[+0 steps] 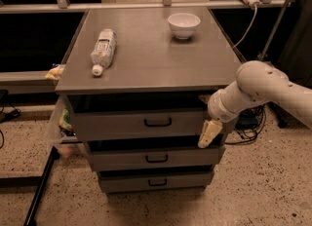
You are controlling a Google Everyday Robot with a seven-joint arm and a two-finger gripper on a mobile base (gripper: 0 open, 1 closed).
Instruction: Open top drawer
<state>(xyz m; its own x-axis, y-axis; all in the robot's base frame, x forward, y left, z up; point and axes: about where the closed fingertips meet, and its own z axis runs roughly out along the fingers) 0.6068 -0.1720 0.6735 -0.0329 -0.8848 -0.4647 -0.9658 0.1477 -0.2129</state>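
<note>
1. Camera view looks down on a grey metal cabinet (151, 69) standing on a speckled floor (263, 191), with three drawer fronts stepped one below the other.
2. I see the top drawer (117, 123) just under the cabinet's flat top, with a dark gap above its front. Its small black handle (157, 122) sits at the centre of the front.
3. Below it are the middle drawer (122, 160) and the narrower bottom drawer (126, 183), each with its own black handle.
4. My white arm (263, 86) comes in from the right edge and bends down toward the cabinet's right side.
5. The gripper (208, 135) points down and to the left, at the right end of the top drawer's front near its lower corner. It is well to the right of the handle and not touching it.
6. I cannot tell from here whether the gripper is released or clenched; nothing shows in its grasp.
7. On the cabinet top, a plastic bottle (103, 49) lies on its side at the left, and a white bowl (184, 24) stands upright toward the back right, well apart from the bottle.
</note>
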